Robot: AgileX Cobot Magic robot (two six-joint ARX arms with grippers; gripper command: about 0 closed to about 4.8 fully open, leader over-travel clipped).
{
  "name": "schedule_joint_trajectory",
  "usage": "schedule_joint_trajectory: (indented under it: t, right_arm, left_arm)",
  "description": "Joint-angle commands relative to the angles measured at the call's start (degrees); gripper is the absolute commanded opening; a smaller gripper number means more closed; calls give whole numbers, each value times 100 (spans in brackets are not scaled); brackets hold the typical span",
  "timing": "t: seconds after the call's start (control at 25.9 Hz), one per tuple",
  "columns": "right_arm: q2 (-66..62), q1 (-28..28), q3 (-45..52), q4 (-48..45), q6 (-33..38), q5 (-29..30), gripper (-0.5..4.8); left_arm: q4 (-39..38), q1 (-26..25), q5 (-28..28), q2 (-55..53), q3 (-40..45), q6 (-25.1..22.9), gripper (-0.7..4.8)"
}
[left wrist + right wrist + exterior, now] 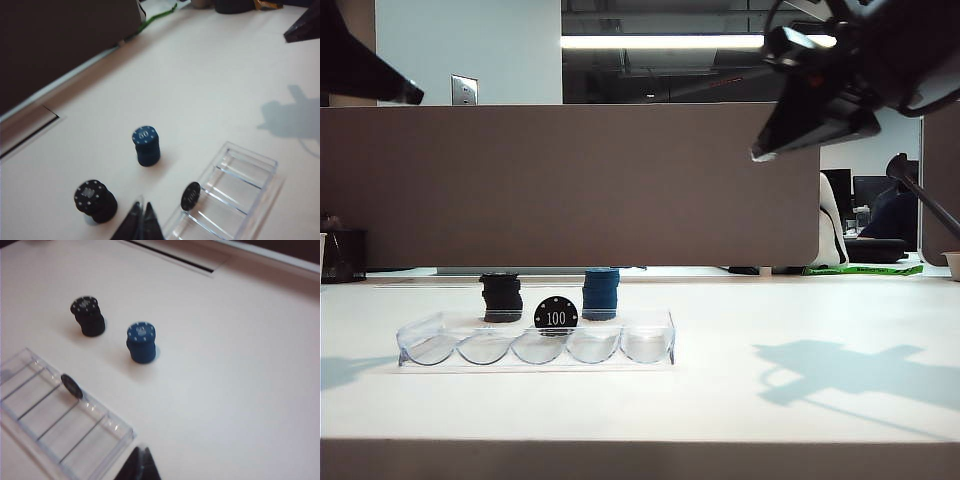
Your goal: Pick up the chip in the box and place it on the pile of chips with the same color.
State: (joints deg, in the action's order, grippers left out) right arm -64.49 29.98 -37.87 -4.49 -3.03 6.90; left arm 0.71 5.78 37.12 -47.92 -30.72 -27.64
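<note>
Lying nearest on the white surface (pixel 740 330), the box (pixel 535 345) stretches crosswise, a clear tray with five scalloped grooves. The chip (pixel 556 316) stands on edge in its middle groove, its white "100" facing the exterior camera. Just behind the tray stand two short stacks, near each other but apart: the pile of chips with the same color (pixel 501 297) on the left and the blue chip stack (pixel 601 293) on the right, about equal in height. Beyond them a brown partition wall (pixel 570 185) closes off the far edge of the surface.

Both arms hang high above the surface, well clear of tray and stacks. The left gripper (pixel 140 220) shows as a dark wedge at the upper left of the exterior view, its jaws pressed together and empty. The right gripper (pixel 140 464) hovers at the upper right, its jaws likewise together, holding nothing.
</note>
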Motion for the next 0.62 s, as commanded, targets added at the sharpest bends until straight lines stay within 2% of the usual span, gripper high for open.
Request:
schedule_joint_trajectory:
  t: [0.04, 0.23, 0.39, 0.42, 0.58, 0.62]
  right_arm:
    - [-22, 181, -55, -389, 46, -516, -5]
    - [-33, 181, -52, -481, 44, -544, -5]
    - [-37, 181, -52, -654, 44, -470, -5]
    - [-37, 181, -52, -647, 44, -391, -5]
    - [-37, 181, -52, -579, 44, -219, -5]
    - [-37, 181, -52, -564, 44, -192, -5]
  left_arm:
    - [306, 9, 68, -127, -26, -31, -5]
    - [544, 15, 511, -774, -28, -114, -6]
    - [675, 92, 660, -1384, -87, -245, -3]
    - [671, 114, 656, -1534, -142, -273, 8]
    - [669, 323, 662, -1956, -352, -872, 138]
    - [662, 389, 662, -2031, -409, -1016, 149]
